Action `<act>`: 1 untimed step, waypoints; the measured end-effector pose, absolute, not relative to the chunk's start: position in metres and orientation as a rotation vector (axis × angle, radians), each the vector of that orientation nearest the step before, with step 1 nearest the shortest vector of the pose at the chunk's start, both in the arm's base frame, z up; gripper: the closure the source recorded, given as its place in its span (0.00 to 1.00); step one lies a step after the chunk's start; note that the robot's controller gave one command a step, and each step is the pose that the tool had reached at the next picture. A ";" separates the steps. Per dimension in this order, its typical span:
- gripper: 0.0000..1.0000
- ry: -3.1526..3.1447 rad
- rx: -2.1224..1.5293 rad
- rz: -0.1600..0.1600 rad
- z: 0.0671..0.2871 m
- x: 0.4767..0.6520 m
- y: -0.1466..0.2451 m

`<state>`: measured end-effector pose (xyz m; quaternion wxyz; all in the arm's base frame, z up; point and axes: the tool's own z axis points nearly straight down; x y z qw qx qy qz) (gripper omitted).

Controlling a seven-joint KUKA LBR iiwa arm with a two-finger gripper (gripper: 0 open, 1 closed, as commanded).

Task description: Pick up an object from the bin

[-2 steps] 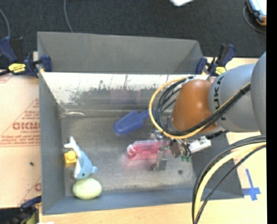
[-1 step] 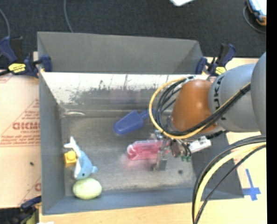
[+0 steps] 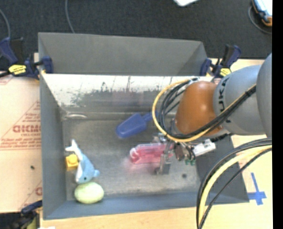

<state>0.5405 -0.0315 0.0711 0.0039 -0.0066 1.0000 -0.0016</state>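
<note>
Arm (image 3: 246, 99) enters from the right, over the bin's right wall. Orange cover (image 3: 194, 109) on the wrist, with yellow and black cables (image 3: 156, 109) looped round its left side.

Gripper (image 3: 164, 162) is low in the bin (image 3: 108, 87), right of centre, tip close to the floor. Its metal parts overlap one another and the wrist hardware, so I cannot tell whether it is spread or closed.

Nearest thing: pink piece (image 3: 145, 154), translucent and roughly oblong, lying flat on the floor near the middle of the bin, long axis running left to right. Its right end meets the gripper tip. The rest extends left, clear of the gripper. Cannot tell whether that end sits inside the gripper or only against it, so no hold is recorded.

Blue piece (image 3: 133, 124), rounded and elongated, lies above and left of the pink piece, tilted, its right end higher and near the cables. It is apart from both the pink piece and the gripper.

Left side of the bin, well apart from the gripper:
- pale blue dolphin (image 3: 86, 168) with white on its upper end
- yellow block (image 3: 71, 162) touching the dolphin's left side
- pale green egg (image 3: 89, 193) just below the dolphin, near the front wall
</note>
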 end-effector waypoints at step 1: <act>1.00 3.134 -0.022 -0.005 0.071 0.541 -0.032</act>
